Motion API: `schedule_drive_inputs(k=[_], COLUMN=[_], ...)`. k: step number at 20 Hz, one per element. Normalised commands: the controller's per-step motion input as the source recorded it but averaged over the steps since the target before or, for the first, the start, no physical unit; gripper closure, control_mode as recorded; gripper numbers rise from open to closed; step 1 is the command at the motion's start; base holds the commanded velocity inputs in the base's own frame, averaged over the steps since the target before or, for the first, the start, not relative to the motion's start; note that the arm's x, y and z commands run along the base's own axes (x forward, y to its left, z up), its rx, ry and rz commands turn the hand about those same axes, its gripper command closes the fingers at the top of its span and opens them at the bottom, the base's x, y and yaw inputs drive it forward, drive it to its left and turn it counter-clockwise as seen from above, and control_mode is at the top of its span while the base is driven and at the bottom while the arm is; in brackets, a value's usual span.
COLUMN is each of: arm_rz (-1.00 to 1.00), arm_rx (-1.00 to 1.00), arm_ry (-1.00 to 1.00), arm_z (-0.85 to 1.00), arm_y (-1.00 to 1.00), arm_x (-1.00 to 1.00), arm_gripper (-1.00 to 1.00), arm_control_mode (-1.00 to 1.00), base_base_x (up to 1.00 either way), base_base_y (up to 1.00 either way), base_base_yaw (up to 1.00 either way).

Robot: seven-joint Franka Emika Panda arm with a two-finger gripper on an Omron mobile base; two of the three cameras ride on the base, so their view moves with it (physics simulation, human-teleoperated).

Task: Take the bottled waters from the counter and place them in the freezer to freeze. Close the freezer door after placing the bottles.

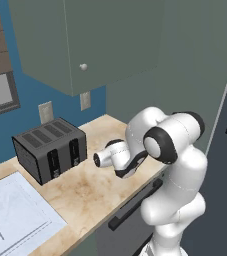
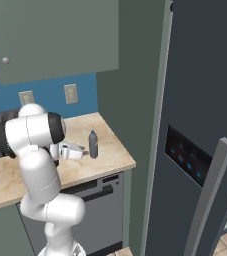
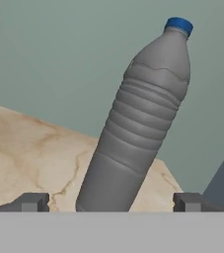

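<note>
Gripper (image 3: 111, 202) spread wide, holding nothing, tips either side of the grey bottle (image 3: 138, 123) but not yet touching it. Bottle upright on the counter (image 2: 107, 150), just ahead of the hand, near the counter's right end; leaning in the hand view only because of the camera's roll. Cap blue in that view, too small to tell from the right base view, where the bottle (image 2: 93, 144) stands just beside the gripper (image 2: 80, 151). Second bottle nowhere to be made out. Judged from this: task barely begun, first grasp about to be made, nothing yet lifted. Left to do: close on this bottle, carry it right to the freezer, find and fetch the other, shut the door. Freezer door (image 2: 205, 125) with its lit dispenser panel (image 2: 187, 161) and long handle (image 2: 207, 200) seen to the right; whether ajar or shut cannot be told from this angle, and no shelves visible, so opening may be needed too. Further back, a black toaster (image 1: 50, 150) on the counter, well apart from the bottle and out of the way. Behind that, wall outlets (image 1: 46, 112) on the blue wall, a grey-green cabinet (image 1: 80, 40) above. Tall grey-green panel (image 2: 135, 100) between counter and freezer likely the one thing to swing round on the carry.
</note>
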Motion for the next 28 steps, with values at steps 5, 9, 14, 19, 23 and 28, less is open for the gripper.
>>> schedule_drive_inputs(k=[5,9,14,19,23,28], arm_rz=[0.0,0.0,0.0,0.0,0.0,0.0], arm_rx=[0.0,0.0,0.0,0.0,0.0,0.01], arm_ry=[0.0,0.0,0.0,-0.02,-0.05,-0.04], arm_z=[-0.06,-0.08,-0.07,-0.01,0.0,0.0], arm_y=[-0.18,-0.12,-0.03,0.0,-0.02,-0.09], arm_x=[0.0,0.01,0.03,0.06,0.08,0.05], arm_gripper=[-1.0,-1.0,-1.0,-1.0,-1.0,-1.0], arm_control_mode=[-1.0,-1.0,-1.0,-1.0,-1.0,-1.0], base_base_x=[0.0,0.0,0.0,0.0,0.0,0.0], base_base_y=[0.0,0.0,0.0,0.0,0.0,0.0], base_base_yaw=[0.0,0.0,0.0,0.0,0.0,0.0])
